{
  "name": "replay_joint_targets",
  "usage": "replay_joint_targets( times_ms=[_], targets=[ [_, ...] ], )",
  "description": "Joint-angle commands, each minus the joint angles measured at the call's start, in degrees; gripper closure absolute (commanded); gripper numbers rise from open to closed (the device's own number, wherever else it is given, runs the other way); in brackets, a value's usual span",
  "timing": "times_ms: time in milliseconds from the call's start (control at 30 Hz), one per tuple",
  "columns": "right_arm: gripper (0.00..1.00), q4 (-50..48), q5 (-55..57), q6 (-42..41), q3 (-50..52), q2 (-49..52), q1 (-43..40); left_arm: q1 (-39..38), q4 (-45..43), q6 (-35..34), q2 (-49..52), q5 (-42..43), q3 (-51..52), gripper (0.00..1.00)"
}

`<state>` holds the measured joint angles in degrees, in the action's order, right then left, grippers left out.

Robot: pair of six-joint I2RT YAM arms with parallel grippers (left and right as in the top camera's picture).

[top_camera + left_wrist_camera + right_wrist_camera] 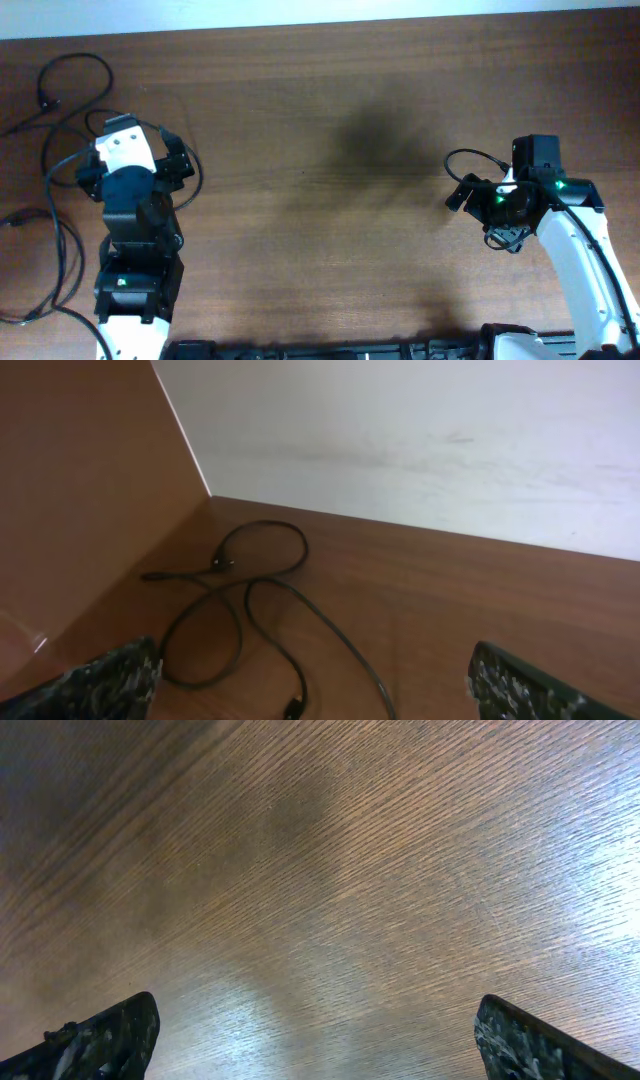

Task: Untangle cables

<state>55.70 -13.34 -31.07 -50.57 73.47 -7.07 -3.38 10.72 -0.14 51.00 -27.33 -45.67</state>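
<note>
Thin black cables (72, 68) lie looped on the wooden table at the far left, with more loops running down the left edge (62, 250). In the left wrist view the cables (262, 585) form crossing loops ahead of the fingers, and a plug end (292, 710) lies between them. My left gripper (130, 145) is open and empty, above the loops. My right gripper (485, 205) is open and empty over bare wood at the right, far from the cables. Its wrist view (320, 1040) shows only table.
A white wall (420, 440) stands behind the table's far edge. A brown side panel (80, 490) rises at the left of the table. A thin black wire loop (470, 158) sits at the right arm's wrist.
</note>
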Motion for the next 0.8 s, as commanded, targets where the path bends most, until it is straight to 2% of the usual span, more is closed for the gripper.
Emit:
replay_joint_targets(
  times_ms=[0,100,433,633,767],
  targets=[
    [0.01,0.0,0.3,0.3,-0.1,0.2,0.3,0.2,0.1,0.4,-0.3,-1.4,0.0,0.01],
    [0.01,0.0,0.3,0.3,-0.1,0.2,0.3,0.2,1.9,0.4,-0.3,-1.4,0.0,0.01],
    [0.01,0.0,0.3,0.3,-0.1,0.2,0.3,0.2,26.8,0.4,-0.3,-0.3,0.0,0.01],
    [0.01,0.0,0.3,0.3,-0.1,0.2,0.3,0.2,29.3,0.4,-0.6,-0.3,0.0,0.01],
    [0.01,0.0,0.3,0.3,-0.1,0.2,0.3,0.2,29.3,0.4,-8.1,-0.3,0.0,0.01]
  ],
)
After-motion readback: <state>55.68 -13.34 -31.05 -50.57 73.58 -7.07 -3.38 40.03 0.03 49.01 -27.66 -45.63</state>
